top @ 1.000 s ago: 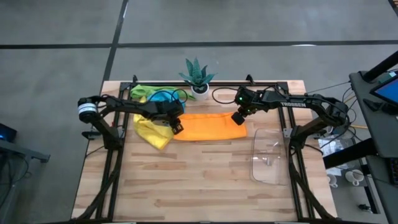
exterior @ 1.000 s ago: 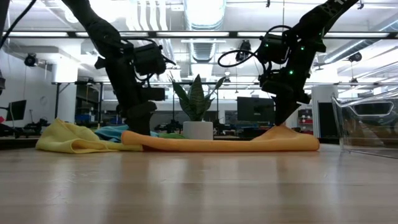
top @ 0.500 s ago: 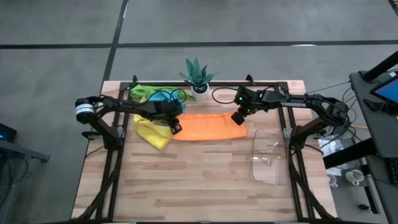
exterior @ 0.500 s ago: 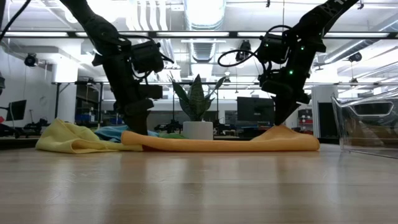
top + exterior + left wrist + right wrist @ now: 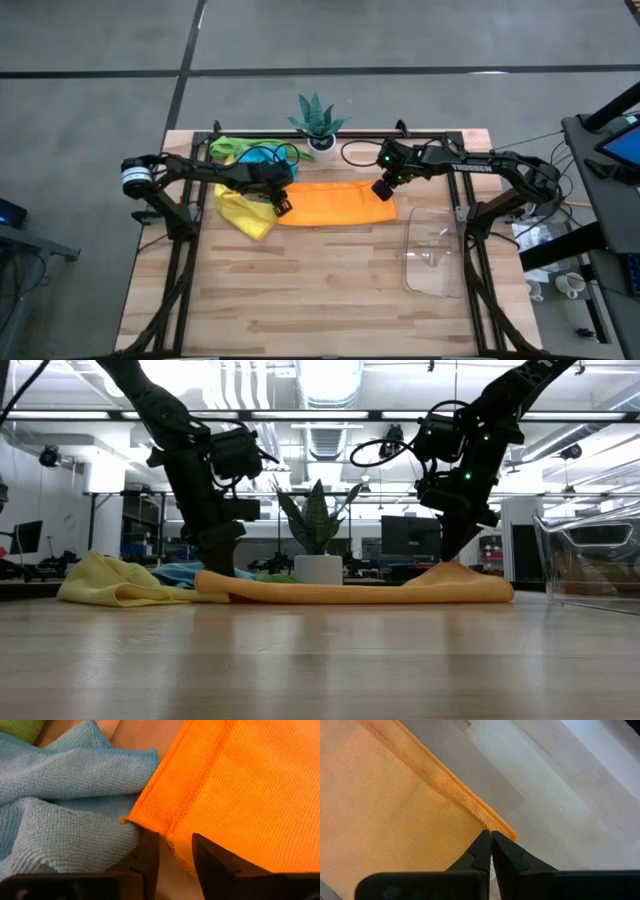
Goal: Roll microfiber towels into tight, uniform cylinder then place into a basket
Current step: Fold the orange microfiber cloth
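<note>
Item, left side: you are looking at a crumpled yellow microfiber cloth (image 5: 243,212) lying at the left of the wooden slatted table (image 5: 300,300); a green cloth (image 5: 228,148) and a light blue cloth (image 5: 60,785) are bunched just behind it, seemingly waiting their turn.

Item, left gripper (image 5: 172,857): it is hovering low at the left corner of the flat orange microfiber towel (image 5: 336,203); its fingers are standing apart, straddling the stitched hem, so you are probably lining up a pinch on that corner; whether they are touching the cloth yet, you cannot tell.

Item, centre: the orange towel is lying spread across the table's far half, not yet rolled; a green spiky plant in a white pot (image 5: 319,125) is standing behind it, out of the working area.

Item, right gripper (image 5: 491,851): its fingers are pressed together at the towel's right corner, apparently clamping the hem to keep the cloth taut.

Item, right side: the clear plastic rectangular basket (image 5: 434,250) is sitting near the right edge, apart from the towel, holding no rolls.

Writing: white lettering is showing on the right arm, reading "TROSSEN".
</note>
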Robot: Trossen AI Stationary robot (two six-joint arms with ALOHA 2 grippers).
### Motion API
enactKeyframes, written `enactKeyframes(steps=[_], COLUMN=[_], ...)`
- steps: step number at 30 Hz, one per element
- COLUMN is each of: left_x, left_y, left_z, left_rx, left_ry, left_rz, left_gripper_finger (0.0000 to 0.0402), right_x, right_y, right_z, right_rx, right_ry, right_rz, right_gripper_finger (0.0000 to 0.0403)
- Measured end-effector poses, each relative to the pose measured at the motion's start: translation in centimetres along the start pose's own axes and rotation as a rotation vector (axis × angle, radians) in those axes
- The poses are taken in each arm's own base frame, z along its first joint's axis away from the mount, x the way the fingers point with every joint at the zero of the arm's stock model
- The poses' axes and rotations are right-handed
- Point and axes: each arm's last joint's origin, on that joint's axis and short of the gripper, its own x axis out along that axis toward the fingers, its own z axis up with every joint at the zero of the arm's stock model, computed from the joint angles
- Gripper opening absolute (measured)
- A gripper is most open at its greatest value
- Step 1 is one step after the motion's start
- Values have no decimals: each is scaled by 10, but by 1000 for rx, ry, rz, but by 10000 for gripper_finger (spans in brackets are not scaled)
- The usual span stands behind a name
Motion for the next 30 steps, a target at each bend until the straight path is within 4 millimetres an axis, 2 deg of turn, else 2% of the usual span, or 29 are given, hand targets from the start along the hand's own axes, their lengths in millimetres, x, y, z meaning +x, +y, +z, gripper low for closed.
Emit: enactKeyframes(steps=[5, 7, 16, 26, 30], left_x=[0, -1, -7, -43, -47], left_y=[0, 0, 0, 6, 7], left_z=[0, 2, 9, 19, 20], left_rx=[-6, -8, -4, -33, -42], left_ry=[-1, -7, -38, -187, -220], left_rz=[2, 1, -3, -3, 28], left_gripper_finger=[20, 6, 1, 0, 0], right_x=[0, 0, -4, -29, -31], right_y=[0, 0, 0, -4, -6], right_z=[0, 0, 0, -5, -7], right_rx=[0, 0, -15, -21, -17], right_ry=[0, 0, -14, -44, -40], right_rz=[0, 0, 3, 0, -30], right_gripper_finger=[8, 8, 8, 8, 8])
